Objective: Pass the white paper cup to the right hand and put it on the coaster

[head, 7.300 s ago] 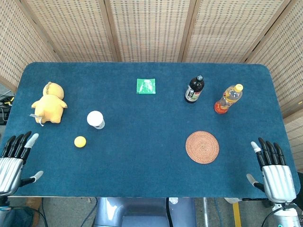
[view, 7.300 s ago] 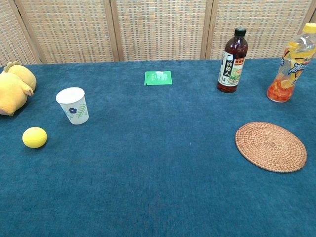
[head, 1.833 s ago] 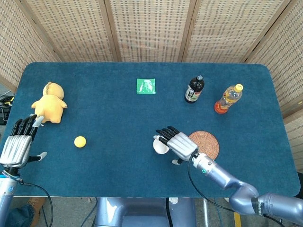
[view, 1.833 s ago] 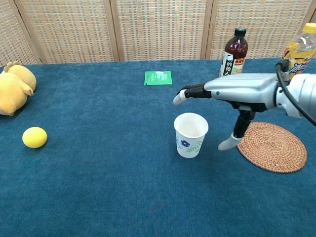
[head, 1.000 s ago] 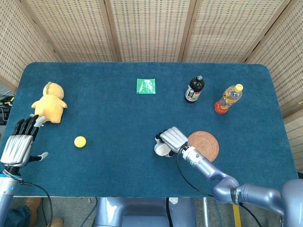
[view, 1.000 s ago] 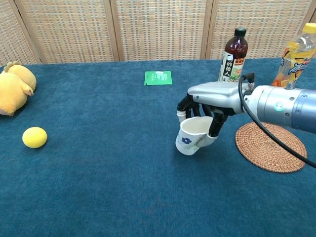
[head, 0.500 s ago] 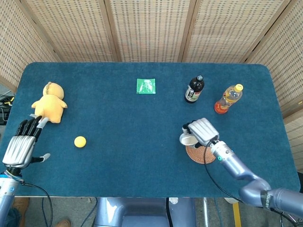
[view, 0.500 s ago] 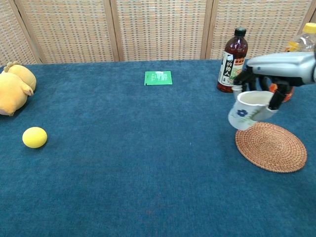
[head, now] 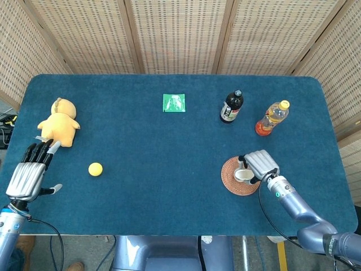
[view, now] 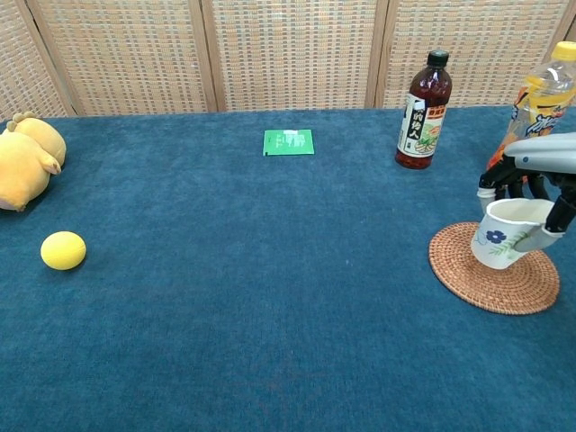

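Your right hand (view: 538,184) grips the white paper cup (view: 507,234), fingers curled over its rim; the cup is tilted, its base over the woven coaster (view: 493,267). Contact between base and coaster cannot be told. The cup's inside looks empty in the chest view. The dark bottle (view: 424,111) holds dark liquid; the orange drink bottle (view: 531,114) holds orange liquid.

Only the head view shows your left hand (head: 31,171), fingers extended and holding nothing, at the table's near left edge. The chest view alone shows the cup's blue flower print.
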